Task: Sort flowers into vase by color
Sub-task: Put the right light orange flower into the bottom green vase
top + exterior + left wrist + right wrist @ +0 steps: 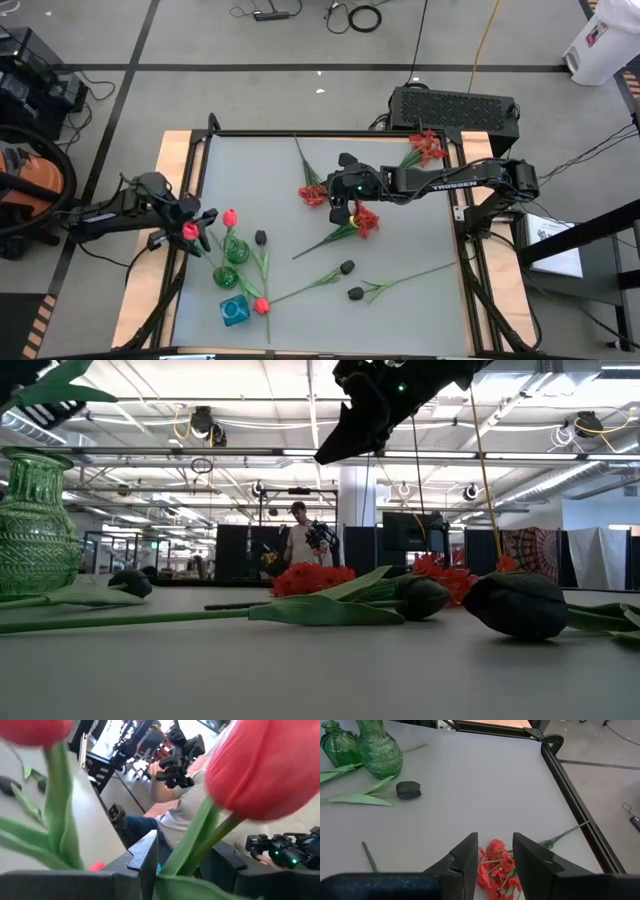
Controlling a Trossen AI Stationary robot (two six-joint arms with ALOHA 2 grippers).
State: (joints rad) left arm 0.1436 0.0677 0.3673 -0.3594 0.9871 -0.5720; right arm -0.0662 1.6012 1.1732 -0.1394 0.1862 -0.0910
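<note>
My left gripper [186, 222] is at the table's left edge, pointing level, part open around a red tulip [190, 232] whose bud [265, 765] fills its wrist view. A second red tulip [230, 217] stands over a green vase [235, 250]. My right gripper [343, 208] hovers open, high above the table's middle [345, 445]. Through its gap a frilly red bloom [497, 865] shows, lying on the table. Another frilly red flower [366, 221] lies beside it and a third [428, 148] at the far right. Black buds [347, 267] lie on the near half. My left gripper has the red tulip's green stem [187, 855], a little below the bud, between its two fingers, together with a leaf [200, 890]. The fingers reach in level from the table's left. The bud stands up past the fingertips, clear of the table.
A second green vase [225, 276] and a blue vase [233, 311] stand near the left front, with a red bud [261, 306] beside the blue one. A black frame [570, 785] rims the table. A person [190, 815] sits beyond the table.
</note>
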